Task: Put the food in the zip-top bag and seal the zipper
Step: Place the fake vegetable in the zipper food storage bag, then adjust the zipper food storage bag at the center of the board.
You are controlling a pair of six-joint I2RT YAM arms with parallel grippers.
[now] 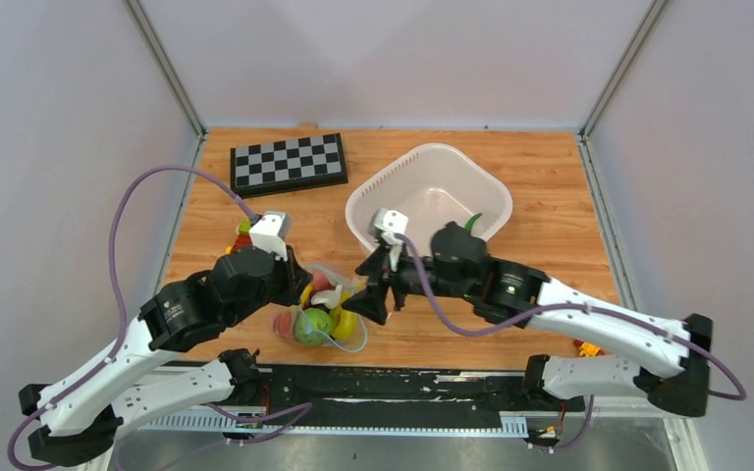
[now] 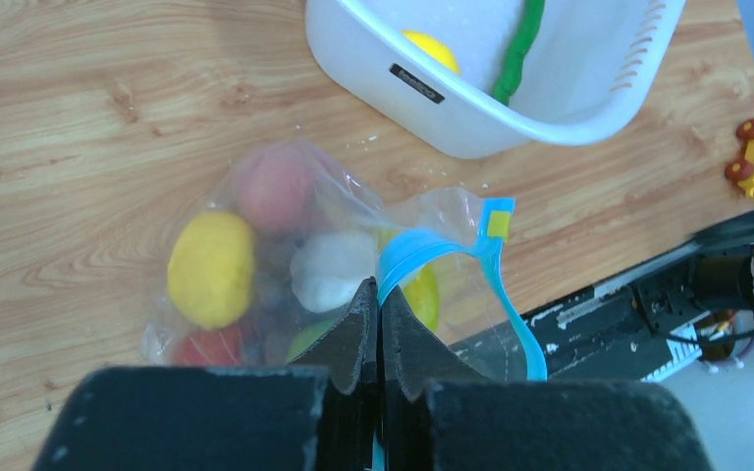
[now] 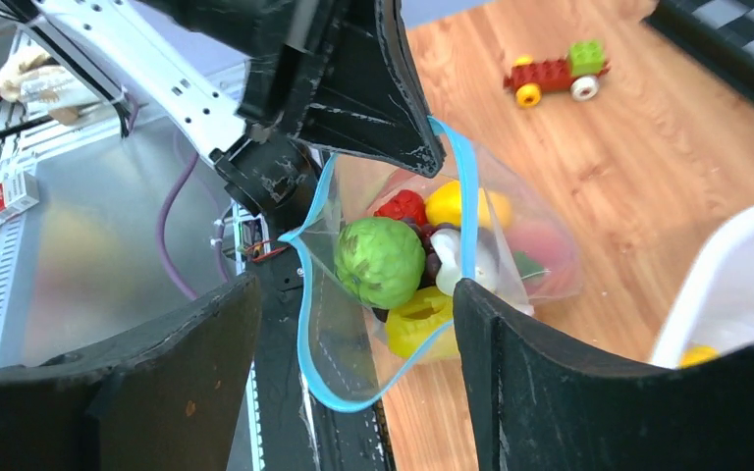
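Observation:
The zip-top bag lies near the table's front edge, its mouth gaping. Inside it is food: a green cabbage, a yellow lemon, a pink peach and a red strawberry. A yellow piece sits at the mouth. My left gripper is shut on the teal-blue zipper at one lip. Facing the mouth, my right gripper stands open, with the zipper's loop between its fingers and touching neither. A lemon and a green chili remain in the basket.
The white perforated basket stands just behind the right gripper. A chessboard lies at the back left. Toy blocks sit by the left arm and at the front right. The black base rail runs along the front.

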